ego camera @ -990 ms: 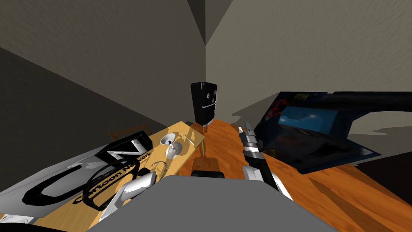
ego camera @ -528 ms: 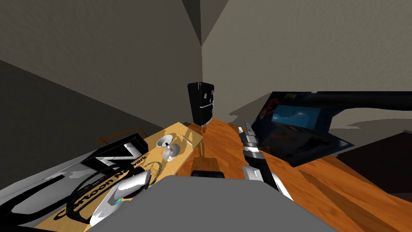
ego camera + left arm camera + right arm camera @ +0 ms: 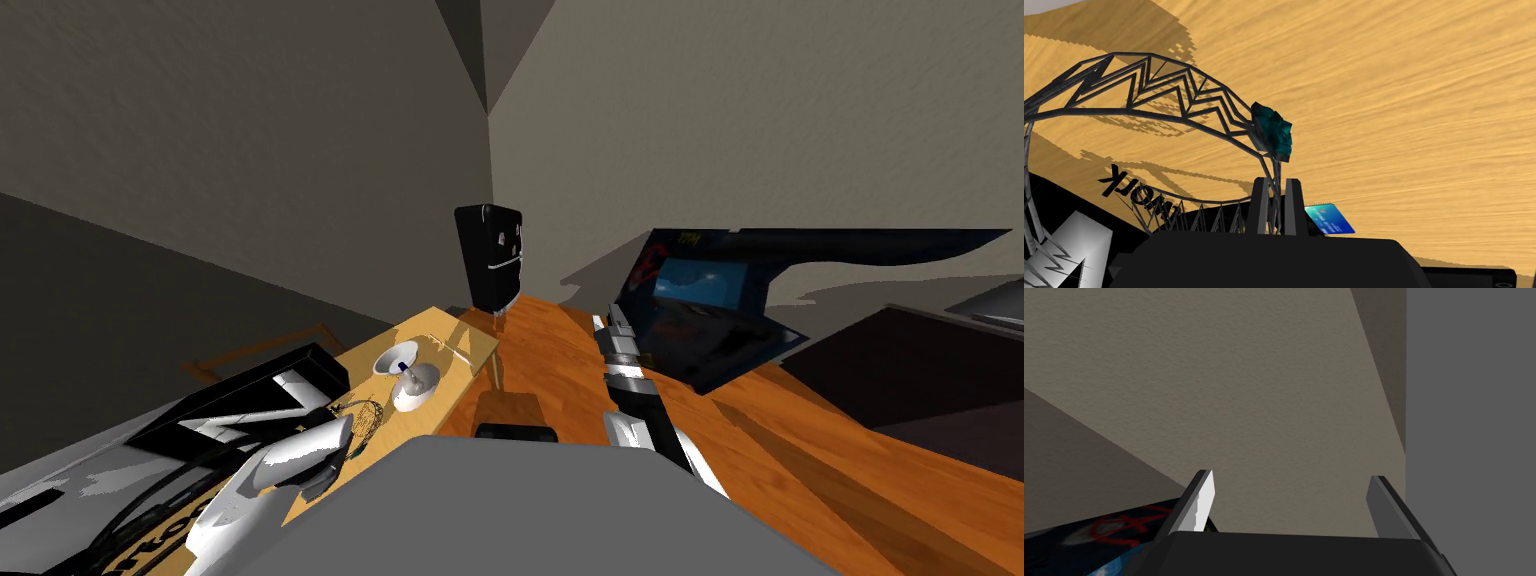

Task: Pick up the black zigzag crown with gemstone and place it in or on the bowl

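Your head camera has swung since the earlier frame and the whole scene has slid with it. That is your own turn, as the crown sits much as before beside the bowl.

Your left gripper [image 3: 1275, 187] is clamped on the black zigzag crown [image 3: 1275, 170], pinching its thin wire just below the teal gemstone [image 3: 1272, 131]. The ring stands near the white bowl [image 3: 414, 388], on your side of it, over the tan tabletop [image 3: 1399, 100]. I can't tell whether it hangs clear. A second white dish [image 3: 396, 356] touches the bowl's near side.

Raise the crown before travelling, then centre the ring over the bowl. It looks wider than the rim, so lower gently.

Your right gripper [image 3: 1291, 475] is spread and empty, well apart from the bowl.
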Robot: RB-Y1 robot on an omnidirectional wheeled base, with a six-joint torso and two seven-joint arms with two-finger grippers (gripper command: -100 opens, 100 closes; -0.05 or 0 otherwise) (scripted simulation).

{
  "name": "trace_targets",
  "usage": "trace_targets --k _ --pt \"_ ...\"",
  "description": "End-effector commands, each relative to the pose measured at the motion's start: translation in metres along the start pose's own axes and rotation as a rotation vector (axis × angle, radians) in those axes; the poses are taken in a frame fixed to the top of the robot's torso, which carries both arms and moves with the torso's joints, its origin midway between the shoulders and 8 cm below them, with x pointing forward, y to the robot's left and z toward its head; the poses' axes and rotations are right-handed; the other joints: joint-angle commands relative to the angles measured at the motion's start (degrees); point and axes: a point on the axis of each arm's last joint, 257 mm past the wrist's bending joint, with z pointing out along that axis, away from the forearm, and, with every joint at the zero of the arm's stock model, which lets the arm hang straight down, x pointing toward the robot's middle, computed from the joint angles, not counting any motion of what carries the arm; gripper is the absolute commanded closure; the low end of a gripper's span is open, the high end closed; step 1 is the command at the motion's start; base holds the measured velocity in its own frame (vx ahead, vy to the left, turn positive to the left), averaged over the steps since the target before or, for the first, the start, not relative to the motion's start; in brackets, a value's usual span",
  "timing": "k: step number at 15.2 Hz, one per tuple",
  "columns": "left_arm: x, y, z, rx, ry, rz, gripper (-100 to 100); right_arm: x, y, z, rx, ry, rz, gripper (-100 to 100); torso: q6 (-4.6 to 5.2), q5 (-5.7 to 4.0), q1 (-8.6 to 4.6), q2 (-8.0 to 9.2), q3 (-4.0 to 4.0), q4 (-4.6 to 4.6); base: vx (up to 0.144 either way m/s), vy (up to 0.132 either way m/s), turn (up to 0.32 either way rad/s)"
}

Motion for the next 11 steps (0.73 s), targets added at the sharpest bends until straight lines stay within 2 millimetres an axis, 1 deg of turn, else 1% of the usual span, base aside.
trace_targets --k 1,2,3,5,6,8,9,11 --pt "-0.020 -0.016 -0.001 0.008 -0.020 -0.007 100 0.000 0.000 0.000 0.000 0.000 0.000 0 0.00 0.00 0.00 0.00 0.00 0.00 0.009 0.011 -0.162" --pt "-0.031 -0.023 -0.001 0.007 -0.026 -0.017 100 0.000 0.000 0.000 0.000 0.000 0.000 0 0.01 0.00 0.04 -0.02 -0.01 -0.01 0.005 0.015 -0.220" --pt "-0.034 -0.023 -0.001 0.003 -0.031 -0.017 100 0.000 0.000 0.000 0.000 0.000 0.000 0 0.08 -0.01 0.06 -0.05 -0.02 0.01 0.006 0.022 -0.166" --pt "-0.057 -0.040 -0.005 0.009 -0.047 -0.041 100 0.000 0.000 0.000 0.000 0.000 0.000 0 0.05 -0.01 0.06 -0.06 -0.04 -0.01 0.010 0.025 -0.202" --pt "-0.059 -0.039 -0.005 0.005 -0.050 -0.041 100 0.000 0.000 0.000 0.000 0.000 0.000 0 0.10 -0.02 0.07 -0.08 -0.04 0.00 0.008 0.031 -0.162" --pt "-0.081 -0.055 -0.010 0.006 -0.060 -0.072 100 0.000 0.000 0.000 0.000 0.000 0.000 0 0.08 -0.01 0.07 -0.06 -0.03 0.00 0.001 0.023 -0.164" --pt "-0.081 -0.054 -0.010 0.003 -0.060 -0.073 100 0.000 0.000 0.000 0.000 0.000 0.000 0 0.11 -0.03 0.05 -0.05 -0.02 0.01 -0.003 0.025 -0.183" --pt "-0.100 -0.068 -0.016 0.002 -0.064 -0.110 100 0.000 0.000 0.000 0.000 0.000 0.000 0 0.14 -0.01 0.01 -0.03 -0.01 0.02 -0.007 0.023 -0.206"
